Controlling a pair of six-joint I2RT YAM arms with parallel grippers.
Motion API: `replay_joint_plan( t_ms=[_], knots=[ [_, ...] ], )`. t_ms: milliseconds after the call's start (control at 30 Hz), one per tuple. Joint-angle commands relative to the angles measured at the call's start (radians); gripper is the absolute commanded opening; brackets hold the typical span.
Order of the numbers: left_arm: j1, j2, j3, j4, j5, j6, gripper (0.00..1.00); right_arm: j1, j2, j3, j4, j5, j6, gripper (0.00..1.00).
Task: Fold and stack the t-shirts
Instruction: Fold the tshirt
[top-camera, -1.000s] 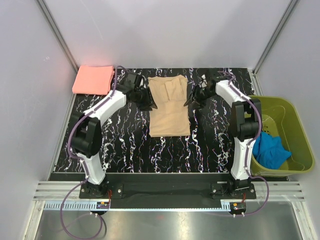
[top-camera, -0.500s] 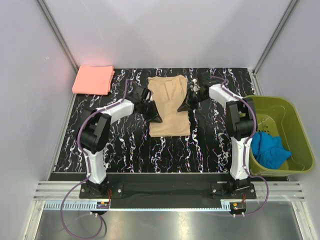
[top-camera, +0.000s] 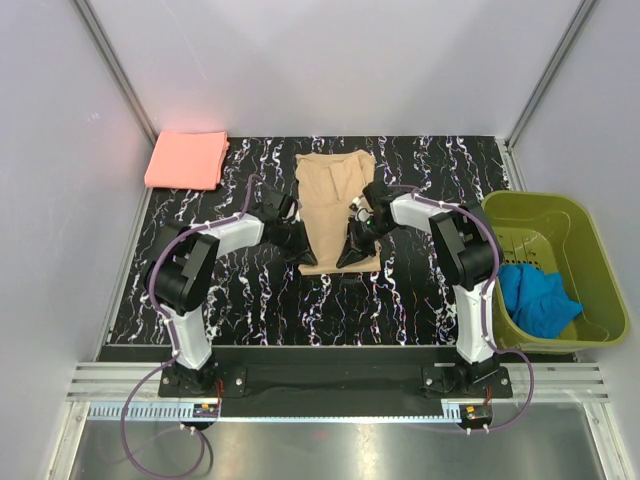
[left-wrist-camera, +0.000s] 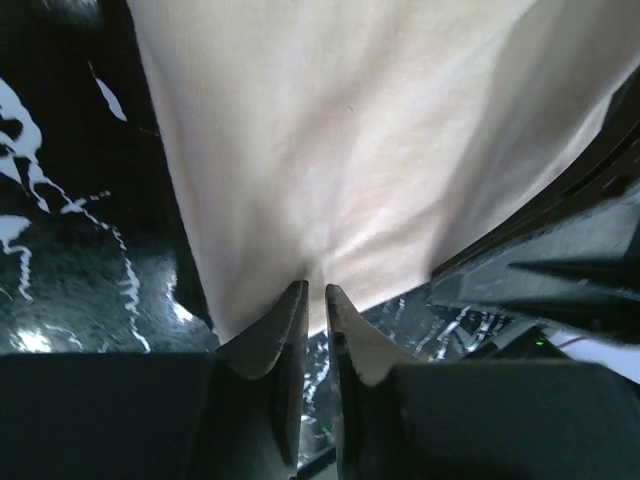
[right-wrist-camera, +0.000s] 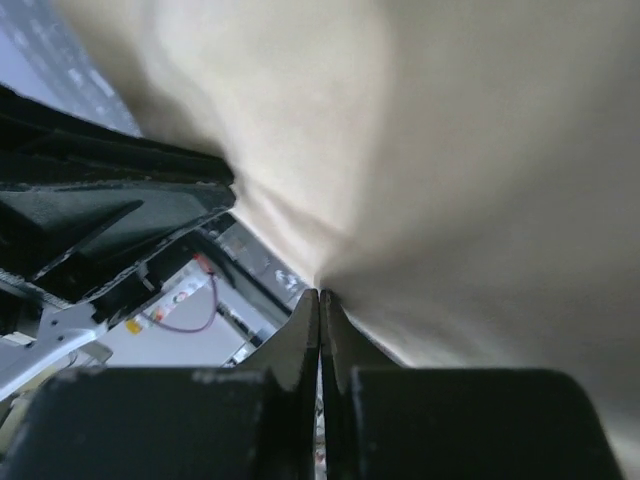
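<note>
The tan-beige t-shirt (top-camera: 335, 195) lies lengthwise in the middle of the black marbled table, partly folded into a narrow strip. My left gripper (top-camera: 303, 255) is shut on its near left hem corner, and the cloth (left-wrist-camera: 360, 150) is pinched at the fingertips (left-wrist-camera: 313, 292). My right gripper (top-camera: 352, 257) is shut on the middle of the near hem, and the cloth (right-wrist-camera: 450, 150) bunches at its tips (right-wrist-camera: 319, 295). The salmon-pink t-shirt (top-camera: 187, 159) lies folded at the far left corner, away from both grippers.
An olive-green basket (top-camera: 590, 235) stands off the table's right edge with a blue cloth (top-camera: 540, 300) inside. Grey walls close in the back and sides. The arm bases sit on a rail at the near edge.
Both grippers have moved from the shirt's far sides toward me to its near hem, and they now stand closer together, shut near its left corner and its middle.
</note>
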Motion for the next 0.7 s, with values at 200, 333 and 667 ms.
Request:
replay_joint_plan(
  t_ms=[200, 333, 667],
  knots=[
    [-0.034, -0.049, 0.0, -0.035, -0.085, 0.077, 0.2, -0.017, -0.043, -0.03, -0.015, 0.138, -0.044, 0.0],
    [-0.06, -0.17, 0.0, -0.057, -0.093, 0.048, 0.3, -0.012, -0.078, -0.011, -0.008, 0.103, -0.015, 0.0],
    [-0.056, -0.076, -0.068, 0.012, -0.058, -0.008, 0.28, 0.046, 0.016, 0.072, 0.008, 0.023, 0.013, 0.0]
  ],
)
